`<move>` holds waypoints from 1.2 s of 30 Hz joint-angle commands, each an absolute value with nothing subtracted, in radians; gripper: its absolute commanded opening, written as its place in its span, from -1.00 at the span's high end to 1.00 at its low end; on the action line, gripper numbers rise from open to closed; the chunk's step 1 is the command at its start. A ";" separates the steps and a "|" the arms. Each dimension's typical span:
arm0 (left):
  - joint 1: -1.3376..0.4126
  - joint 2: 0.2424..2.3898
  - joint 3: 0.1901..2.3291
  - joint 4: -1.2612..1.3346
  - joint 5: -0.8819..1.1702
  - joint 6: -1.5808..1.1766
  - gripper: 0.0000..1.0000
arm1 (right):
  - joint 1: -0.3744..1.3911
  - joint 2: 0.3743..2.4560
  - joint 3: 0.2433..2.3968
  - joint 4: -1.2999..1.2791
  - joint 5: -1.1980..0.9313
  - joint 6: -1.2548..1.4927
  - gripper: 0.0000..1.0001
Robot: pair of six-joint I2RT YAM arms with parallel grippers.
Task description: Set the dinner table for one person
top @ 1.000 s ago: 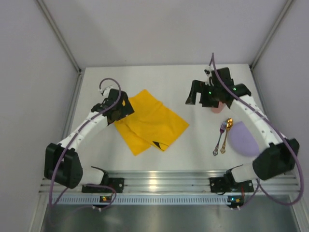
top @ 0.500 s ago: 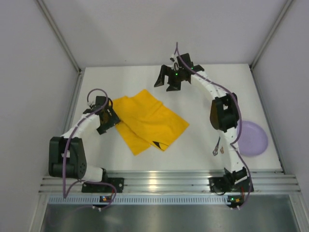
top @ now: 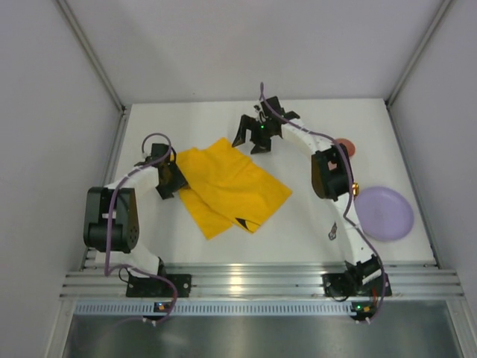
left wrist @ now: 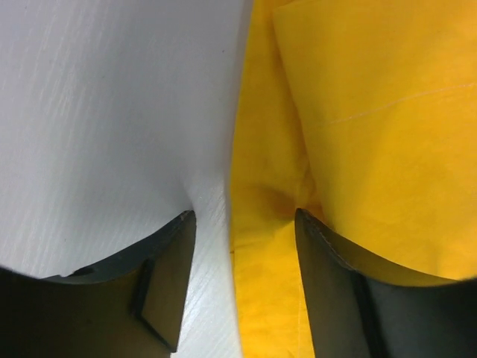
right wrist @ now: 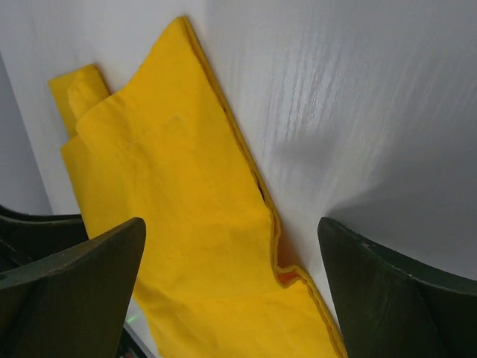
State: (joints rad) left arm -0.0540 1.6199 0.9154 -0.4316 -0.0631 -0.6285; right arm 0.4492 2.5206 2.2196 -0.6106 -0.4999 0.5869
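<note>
plainly the yellow placemat (top: 231, 186) is light, limp cloth, doubled over and lying left of centre on the rigid dinner table (top: 294, 227). the left gripper (left wrist: 246, 224) straddles its left edge, open and empty; the right gripper (right wrist: 231, 246) hangs wide open, empty, above the far edge. a corner pinch seems safest, as it would sag

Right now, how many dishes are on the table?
2. A purple plate lies near the right edge, and a small reddish dish sits farther back, partly hidden behind the right arm. The arm may hide more.
</note>
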 commanded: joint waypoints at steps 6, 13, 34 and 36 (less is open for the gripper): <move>-0.049 1.715 0.903 -0.356 0.032 -0.618 0.09 | 0.534 2.597 2.278 -0.581 -0.514 0.617 -0.94; -0.049 1.799 0.969 -0.353 0.083 -0.581 0.80 | 0.554 2.606 2.250 -0.581 -0.541 0.617 0.11; -0.049 1.870 1.264 -0.586 -0.132 -0.319 1.00 | 0.290 2.280 2.075 -0.775 -0.161 0.479 1.00; -0.049 1.890 1.301 -0.601 -0.137 -0.307 1.00 | 0.279 2.270 2.085 -0.817 -0.120 0.456 1.00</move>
State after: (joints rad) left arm -0.0532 1.8668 1.2373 -0.5461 -0.0807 -0.3637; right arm 0.2821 2.3615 2.0678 -0.7368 -0.2314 0.5163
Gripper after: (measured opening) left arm 0.025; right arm 0.014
